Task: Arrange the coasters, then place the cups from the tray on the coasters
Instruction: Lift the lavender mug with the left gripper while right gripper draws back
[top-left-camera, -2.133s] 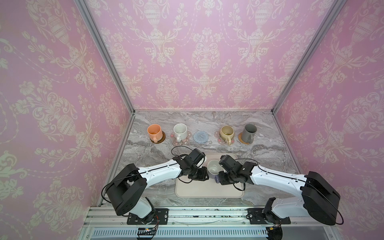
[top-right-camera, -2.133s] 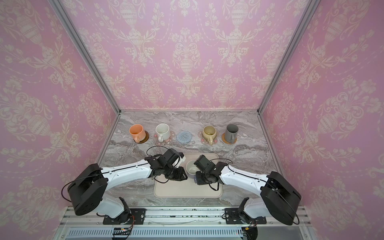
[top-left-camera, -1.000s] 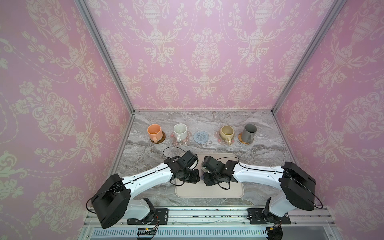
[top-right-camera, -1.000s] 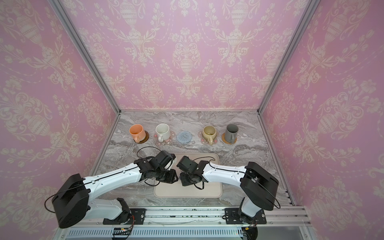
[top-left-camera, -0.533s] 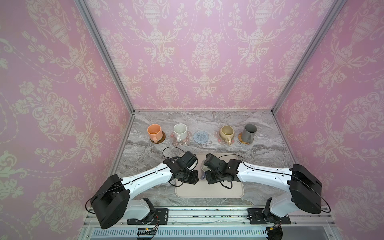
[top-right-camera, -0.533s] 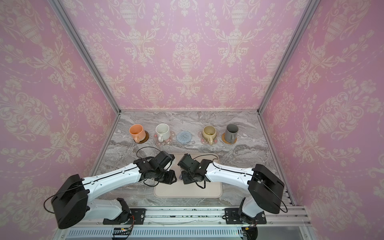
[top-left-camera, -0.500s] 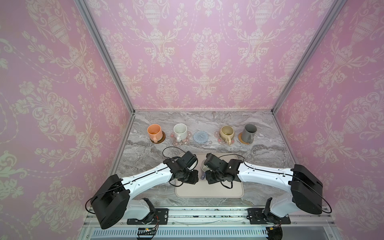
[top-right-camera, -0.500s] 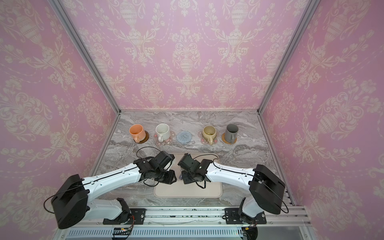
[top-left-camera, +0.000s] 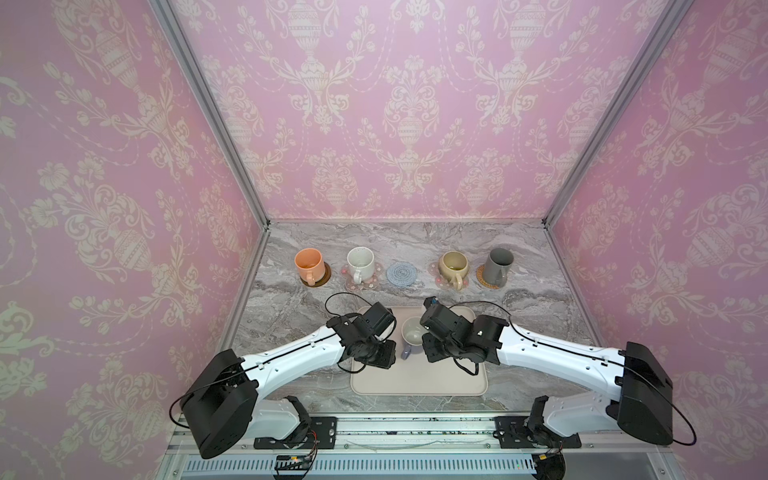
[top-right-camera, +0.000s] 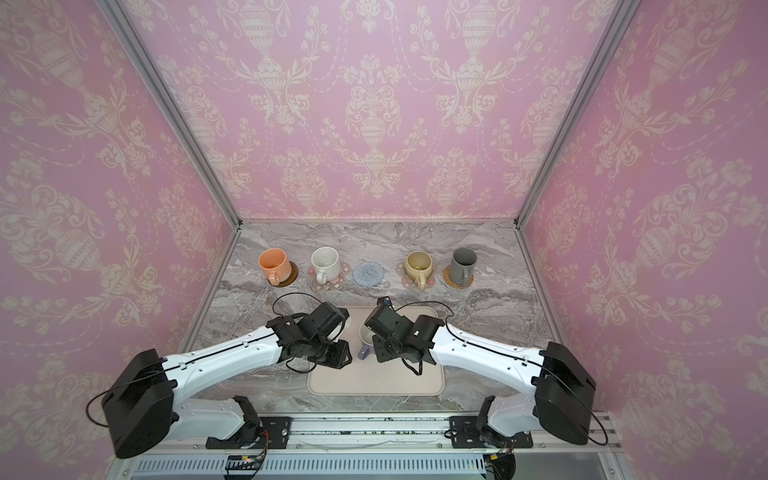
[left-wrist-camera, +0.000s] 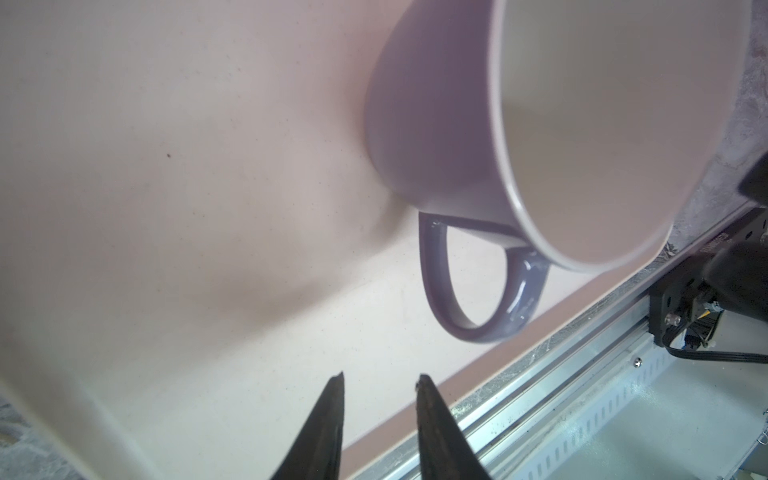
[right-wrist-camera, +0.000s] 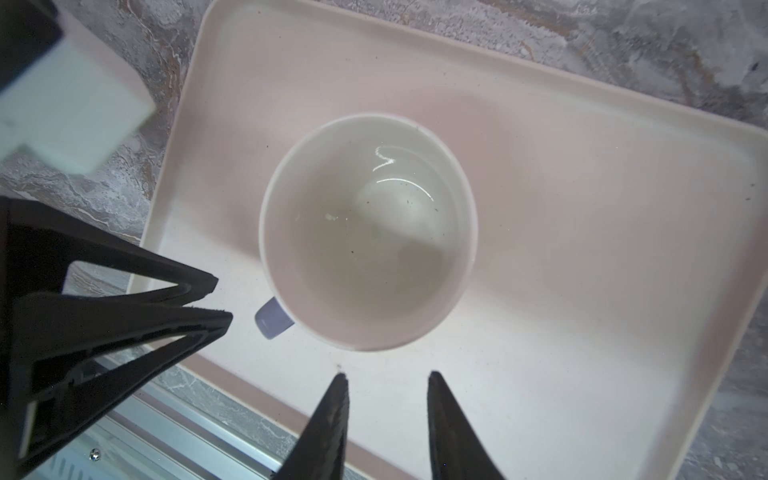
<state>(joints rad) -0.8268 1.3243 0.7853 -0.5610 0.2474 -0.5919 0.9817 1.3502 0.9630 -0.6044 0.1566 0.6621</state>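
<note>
The lavender mug (top-left-camera: 412, 332) stands upright on the tray (top-left-camera: 415, 384), in the tray's upper-left part in a top view, with its handle (top-left-camera: 406, 354) turned toward the lower edge of the frame. It is the only cup not on a mat. The blue crocheted coaster (top-left-camera: 402, 273) lies bare mid-row near the back wall, between the speckled white mug (top-left-camera: 360, 262) and the beige-yellow mug (top-left-camera: 454, 264). On the left gripper (left-wrist-camera: 379, 376) the jaws stand a narrow gap apart with nothing between them, and the tips are short of the handle. The right gripper (right-wrist-camera: 387, 376) has the same narrow gap, is empty, and has its tips just outside the rim. Both top views show the two heads close on either side of the mug.

Risks, as I judge them:
- With both arms converging on one cup, the fingers could strike each other.
- The jaws look barely wide enough to straddle the wall or handle, so a tip landing on glaze could spin or skid the mug across the smooth tray.
- A pinch on the glossy handle alone could let the cup swing or slip.
- The free slot is tight, so a wide approach could knock a neighbouring mug or ruck the soft coaster.
</note>
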